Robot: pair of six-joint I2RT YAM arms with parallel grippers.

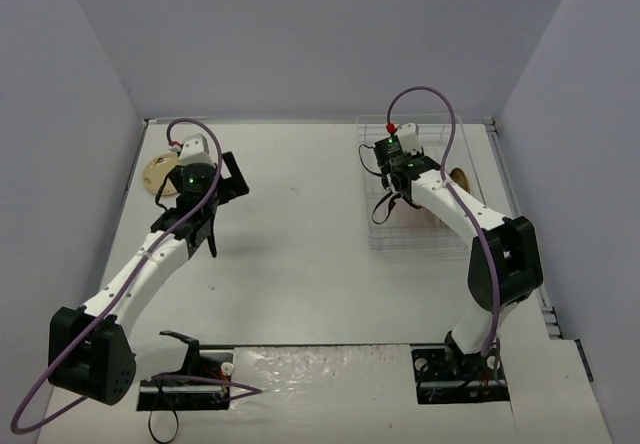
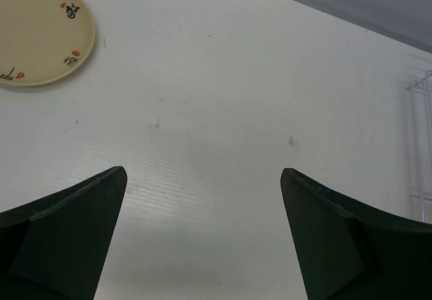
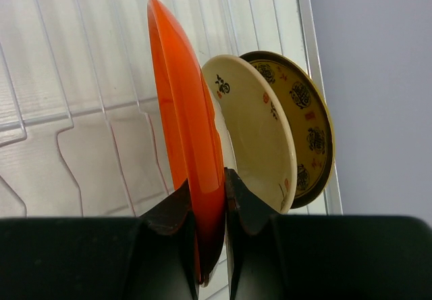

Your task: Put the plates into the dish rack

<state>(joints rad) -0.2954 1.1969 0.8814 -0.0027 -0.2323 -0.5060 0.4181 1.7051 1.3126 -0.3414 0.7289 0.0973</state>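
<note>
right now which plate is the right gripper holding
The orange plate, pinched upright in the right gripper; the cream plate and the yellow patterned plate beside it stand ungripped.

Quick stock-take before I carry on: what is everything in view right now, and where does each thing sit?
orange plate: one, bright orange-red, standing on edge over the dish rack, pinched at its lower rim
cream plate in the rack: one, cream with dark and red marks, standing just behind the orange plate
patterned plate: one, yellow with dark rim and dark motifs, standing behind that cream plate
cream plate on the table: one, cream with dark and red marks, lying flat at the far left
dish rack: one, clear-white wire, far right of the table
table: one, white
left gripper: one, black, open and empty above bare table
right gripper: one, black, shut on the orange plate
</note>
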